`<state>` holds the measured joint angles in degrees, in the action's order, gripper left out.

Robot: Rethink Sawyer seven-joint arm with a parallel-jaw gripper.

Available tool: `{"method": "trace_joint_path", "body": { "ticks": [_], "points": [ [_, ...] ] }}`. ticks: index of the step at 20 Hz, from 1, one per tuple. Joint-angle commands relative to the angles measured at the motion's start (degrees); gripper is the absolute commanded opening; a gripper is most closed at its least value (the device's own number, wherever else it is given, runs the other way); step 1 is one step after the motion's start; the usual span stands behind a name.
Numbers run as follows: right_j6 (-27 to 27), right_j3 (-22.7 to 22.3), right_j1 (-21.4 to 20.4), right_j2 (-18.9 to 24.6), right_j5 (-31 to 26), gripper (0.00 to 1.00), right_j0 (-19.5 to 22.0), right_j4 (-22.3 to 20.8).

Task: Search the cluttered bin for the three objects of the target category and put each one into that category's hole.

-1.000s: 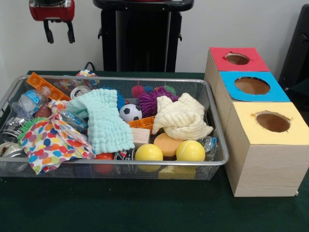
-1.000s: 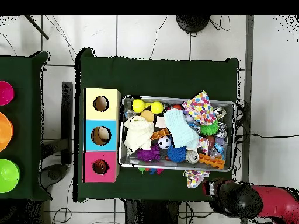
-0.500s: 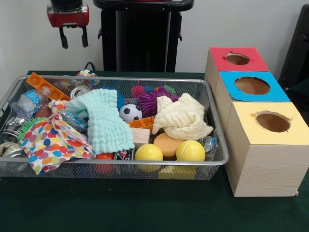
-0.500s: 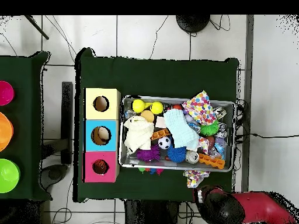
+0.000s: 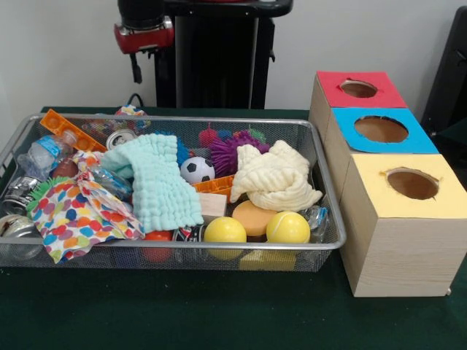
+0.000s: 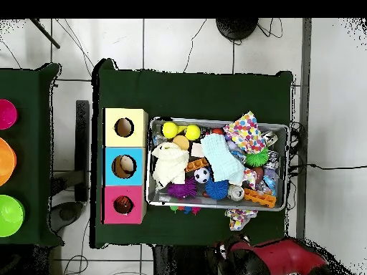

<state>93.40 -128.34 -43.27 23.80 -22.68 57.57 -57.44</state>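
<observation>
Bin (image 5: 321, 157) long axis runs left-right in front view; pincer (image 5: 136, 69) above.

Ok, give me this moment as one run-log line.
gripper: high behind bin, carrying nothing, open/shut unclear | wire bin: full of clutter | two yellow balls at front | red, blue, yellow boxes: beside bin

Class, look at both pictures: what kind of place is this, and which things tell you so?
Probably a robotics lab: a robot arm by a green-clothed table, a wire bin of mixed toys, and three boxes with coloured holed tops.
</observation>
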Motion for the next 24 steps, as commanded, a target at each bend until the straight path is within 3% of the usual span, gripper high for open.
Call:
{"method": "trace_joint_path", "body": {
  "ticks": [1, 10, 15, 18, 24],
  "points": [
    [11.1, 2.6, 6.2, -8.0, 6.5, 1.00, -2.4, -4.2],
    [4.9, 3.3, 5.5, -7.2, 4.8, 1.00, 0.0, 0.4],
    [2.3, 3.3, 2.2, -6.4, 3.6, 1.00, 1.1, 0.9],
    [0.6, 4.8, 3.1, -5.2, 2.3, 1.00, 2.3, 1.3],
    [2.7, 6.7, 5.0, -6.5, 3.1, 1.00, 0.4, -0.2]
  ]
}}
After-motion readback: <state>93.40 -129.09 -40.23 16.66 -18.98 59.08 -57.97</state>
